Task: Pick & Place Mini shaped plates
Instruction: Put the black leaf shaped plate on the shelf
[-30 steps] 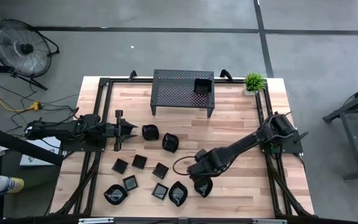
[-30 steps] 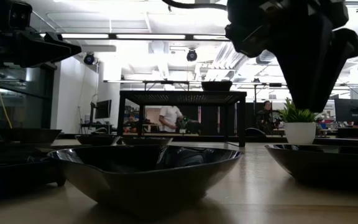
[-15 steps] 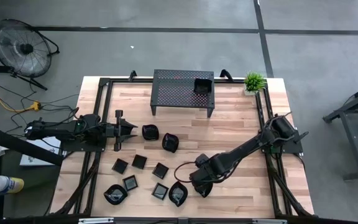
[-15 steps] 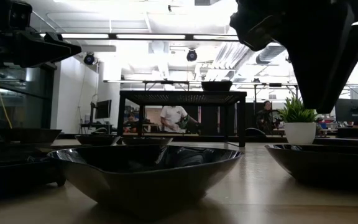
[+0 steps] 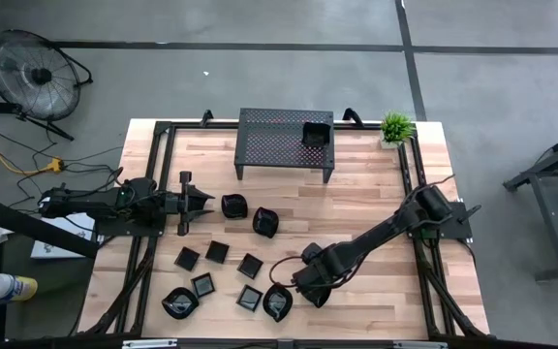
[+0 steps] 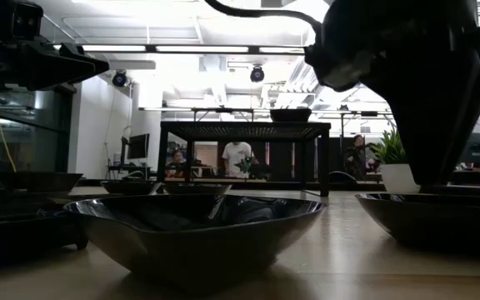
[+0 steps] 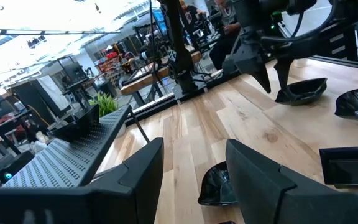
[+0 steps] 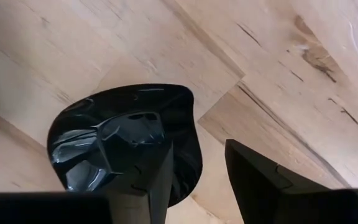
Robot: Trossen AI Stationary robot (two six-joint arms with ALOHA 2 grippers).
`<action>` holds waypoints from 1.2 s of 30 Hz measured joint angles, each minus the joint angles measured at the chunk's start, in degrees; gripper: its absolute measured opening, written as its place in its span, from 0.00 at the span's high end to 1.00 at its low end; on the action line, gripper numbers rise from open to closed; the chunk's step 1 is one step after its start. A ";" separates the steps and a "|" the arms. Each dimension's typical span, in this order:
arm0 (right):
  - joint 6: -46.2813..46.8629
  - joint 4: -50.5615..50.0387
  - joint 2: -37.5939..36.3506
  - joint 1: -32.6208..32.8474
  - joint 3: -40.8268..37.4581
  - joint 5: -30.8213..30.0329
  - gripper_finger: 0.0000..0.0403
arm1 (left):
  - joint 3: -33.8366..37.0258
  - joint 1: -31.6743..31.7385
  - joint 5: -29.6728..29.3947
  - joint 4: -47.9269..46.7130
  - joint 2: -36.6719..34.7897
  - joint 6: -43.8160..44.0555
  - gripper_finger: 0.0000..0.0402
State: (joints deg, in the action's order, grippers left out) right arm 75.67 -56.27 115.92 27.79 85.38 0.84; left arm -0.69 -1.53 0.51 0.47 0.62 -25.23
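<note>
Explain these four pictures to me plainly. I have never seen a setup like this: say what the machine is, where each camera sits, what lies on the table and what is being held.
It is a robot with two dark arms at a wooden table. One camera looks straight down, one sits at table height, and one rides on each wrist. The left gripper waits open at the table's left side. The right gripper is low over a mini shaped plate, one finger over the dish and the other outside its rim, open, nothing lifted yet. About ten more small glossy black dishes lie nearby; one sits on the perforated rack. A potted plant stands in a far corner.
</note>
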 joint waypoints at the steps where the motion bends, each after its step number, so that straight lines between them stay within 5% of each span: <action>1: -0.14 0.00 0.06 0.00 0.00 -0.09 0.65 | 0.00 -0.02 0.00 0.00 -0.02 0.01 0.58; 36: -1.23 2.56 1.94 -0.15 0.00 -1.43 0.69 | 0.00 -0.01 0.00 0.00 0.00 0.01 0.58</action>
State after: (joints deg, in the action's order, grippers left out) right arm 74.43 -53.71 117.86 27.64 85.38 -0.59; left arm -0.69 -1.54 0.51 0.47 0.62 -25.22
